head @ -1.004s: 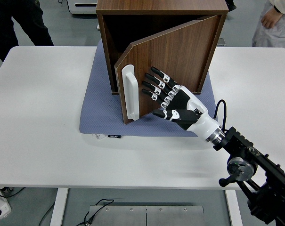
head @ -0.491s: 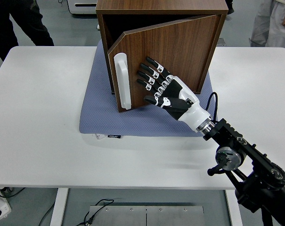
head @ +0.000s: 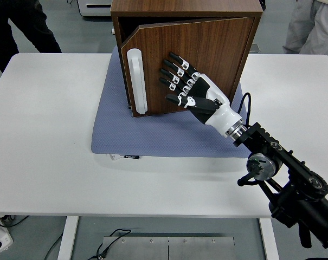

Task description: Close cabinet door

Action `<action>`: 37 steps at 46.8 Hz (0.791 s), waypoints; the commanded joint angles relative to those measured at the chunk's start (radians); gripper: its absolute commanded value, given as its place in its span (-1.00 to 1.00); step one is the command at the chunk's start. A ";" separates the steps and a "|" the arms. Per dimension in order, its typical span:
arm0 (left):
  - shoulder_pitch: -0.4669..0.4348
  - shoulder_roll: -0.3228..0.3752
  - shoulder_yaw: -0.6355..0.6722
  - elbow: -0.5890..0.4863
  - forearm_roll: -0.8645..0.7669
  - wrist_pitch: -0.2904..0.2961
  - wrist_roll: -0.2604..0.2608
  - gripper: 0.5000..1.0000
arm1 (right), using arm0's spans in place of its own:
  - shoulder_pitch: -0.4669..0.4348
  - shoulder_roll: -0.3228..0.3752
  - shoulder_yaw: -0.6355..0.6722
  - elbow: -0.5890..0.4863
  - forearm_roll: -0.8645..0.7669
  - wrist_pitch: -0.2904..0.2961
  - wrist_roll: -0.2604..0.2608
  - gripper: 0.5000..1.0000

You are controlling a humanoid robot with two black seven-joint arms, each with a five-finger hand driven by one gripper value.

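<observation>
- Against the front of the door (head: pixel 207 59), the right robot hand (head: pixel 190 86) lies flat, its fingers (head: pixel 177 69) stretched out and spread, gripping nothing.
- Fingertips point up and to the left across the wood; the thumb (head: pixel 177 99) sits lowest, near the door's bottom edge.
- Just left of the fingertips, a white upright handle (head: pixel 137 81) is fixed to the door's free edge, apart from the hand.
- Around the hand, the door belongs to a brown wooden cabinet (head: pixel 185 6); it is hinged on the side to the hand's right and stands nearly closed, with a narrow dark gap showing above it and at its left edge.
- Below the hand, a blue-grey mat (head: pixel 120 130) lies under the cabinet on the white surface (head: pixel 44 141).
- From the hand's white wrist, the black right arm (head: pixel 283 173) runs down to the lower right corner.
- Beyond the cabinet, parts of people stand at the far side: dark clothing (head: pixel 17 27) far to the hand's left, a light garment (head: pixel 315 27) to its right.
</observation>
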 commanded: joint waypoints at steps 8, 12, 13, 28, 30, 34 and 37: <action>0.000 0.000 0.000 0.000 0.000 0.000 0.000 1.00 | 0.037 0.000 -0.003 -0.031 0.000 -0.001 -0.002 1.00; 0.000 0.000 0.000 0.000 0.000 0.000 0.000 1.00 | 0.053 0.000 -0.003 -0.045 0.000 -0.002 -0.002 1.00; 0.000 0.000 0.000 0.000 0.000 0.000 0.000 1.00 | 0.057 0.000 -0.003 -0.048 0.000 -0.003 -0.002 1.00; 0.000 0.000 0.000 0.000 0.000 0.000 0.000 1.00 | 0.103 0.000 -0.005 -0.086 0.011 -0.034 -0.002 1.00; 0.000 0.000 0.000 0.000 0.000 0.000 0.000 1.00 | 0.108 0.000 -0.003 -0.086 0.011 -0.043 -0.002 1.00; 0.000 0.000 0.000 0.000 0.000 0.000 0.000 1.00 | 0.110 0.000 -0.003 -0.088 0.011 -0.064 -0.002 1.00; 0.000 0.000 0.000 0.000 0.000 0.000 0.000 1.00 | 0.113 0.000 -0.002 -0.089 0.012 -0.084 -0.002 1.00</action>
